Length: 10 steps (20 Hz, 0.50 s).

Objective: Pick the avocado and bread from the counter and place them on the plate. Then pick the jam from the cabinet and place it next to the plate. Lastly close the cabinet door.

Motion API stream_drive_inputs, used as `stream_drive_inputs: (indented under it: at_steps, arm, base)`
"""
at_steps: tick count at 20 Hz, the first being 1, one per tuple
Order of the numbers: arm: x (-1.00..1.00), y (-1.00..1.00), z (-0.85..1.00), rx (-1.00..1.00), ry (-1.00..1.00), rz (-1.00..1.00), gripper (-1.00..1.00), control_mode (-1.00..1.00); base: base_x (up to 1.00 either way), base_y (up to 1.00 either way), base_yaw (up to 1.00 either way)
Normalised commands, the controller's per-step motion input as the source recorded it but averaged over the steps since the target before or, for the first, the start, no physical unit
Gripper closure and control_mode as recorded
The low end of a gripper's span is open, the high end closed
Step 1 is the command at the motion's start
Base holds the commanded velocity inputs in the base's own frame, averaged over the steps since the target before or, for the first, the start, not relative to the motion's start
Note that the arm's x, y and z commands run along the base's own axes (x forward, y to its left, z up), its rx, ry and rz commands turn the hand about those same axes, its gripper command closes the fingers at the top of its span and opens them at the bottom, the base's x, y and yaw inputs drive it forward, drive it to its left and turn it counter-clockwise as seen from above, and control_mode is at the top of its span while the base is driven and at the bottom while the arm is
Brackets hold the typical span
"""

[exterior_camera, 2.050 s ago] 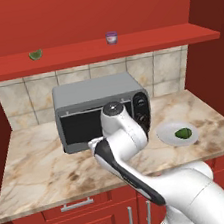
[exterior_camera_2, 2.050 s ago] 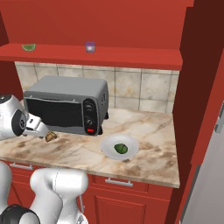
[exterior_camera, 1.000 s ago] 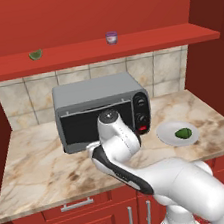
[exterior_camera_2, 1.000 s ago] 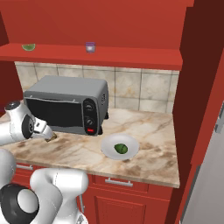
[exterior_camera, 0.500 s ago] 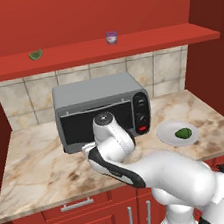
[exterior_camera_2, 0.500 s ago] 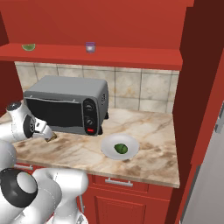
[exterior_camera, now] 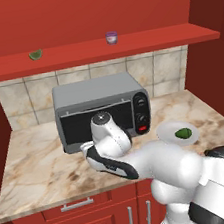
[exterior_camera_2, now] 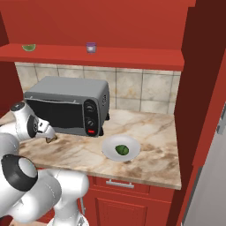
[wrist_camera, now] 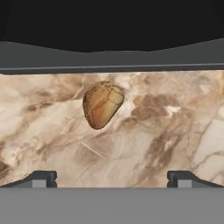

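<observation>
The cabinet is standing open above the worktop, its red shelf running across the wall. The counter is carrying a toaster oven at its back edge, against the tiles. The arm is reaching low across the counter's front edge, its hand dropping just in front of the oven door. The plate is lying near the front edge toward the right end of the counter, right of the oven, with the avocado resting at its middle. The gripper is hanging above the marble with its fingers spread wide and nothing between them. The bread is lying on the counter just in front of the oven's base, ahead of the spread fingers and apart from them. The jam is standing upright near the middle of the shelf. A green wedge is sitting toward the shelf's left end, well apart from the jam.
</observation>
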Motion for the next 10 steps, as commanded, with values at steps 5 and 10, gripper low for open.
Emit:
stream_drive_inputs:
  at_steps: [5,10]
  arm:
    - [0.22,0.01,-0.09,0.00,0.00,0.00,-1.00,-1.00]
    - [0.12,0.02,-0.15,0.00,0.00,0.00,-1.00,-1.00]
  base:
    - [0.00,0.00,0.00]
    - [0.00,0.00,0.00]
